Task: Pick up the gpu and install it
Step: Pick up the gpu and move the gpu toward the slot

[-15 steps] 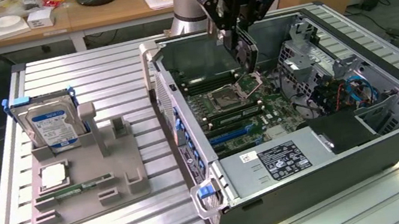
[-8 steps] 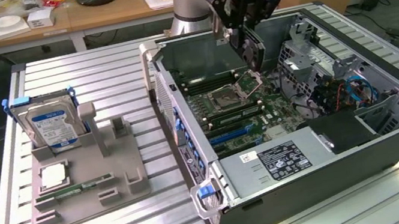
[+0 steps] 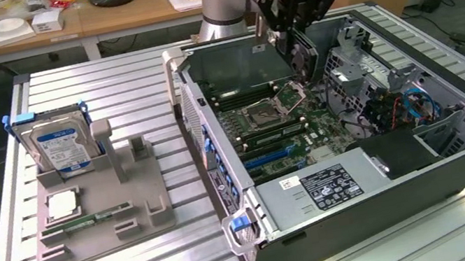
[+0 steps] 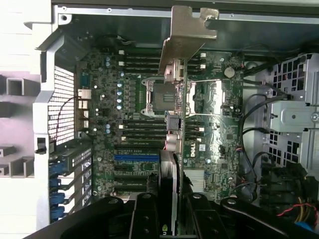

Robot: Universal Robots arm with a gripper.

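My gripper (image 3: 293, 24) hangs over the open computer case (image 3: 220, 168), shut on the gpu (image 3: 304, 56). The card hangs on edge below the fingers, above the motherboard (image 3: 279, 123) near the CPU socket. In the wrist view the gpu (image 4: 173, 164) shows edge-on between my two black fingers (image 4: 144, 216), and my gripper (image 4: 172, 221) clamps its near end. Its silver end bracket (image 4: 185, 35) points toward the far wall of the case. The card sits above the board and the blue expansion slot (image 4: 135, 157), apart from them.
On the exterior view's left a grey fixture (image 3: 100, 216) holds a blue-labelled hard drive (image 3: 60, 145), a small chip (image 3: 63, 203) and a green memory stick (image 3: 86, 220). Inside the case are the power supply (image 3: 327, 189), drive cages and cables (image 3: 418, 106). A desk stands behind.
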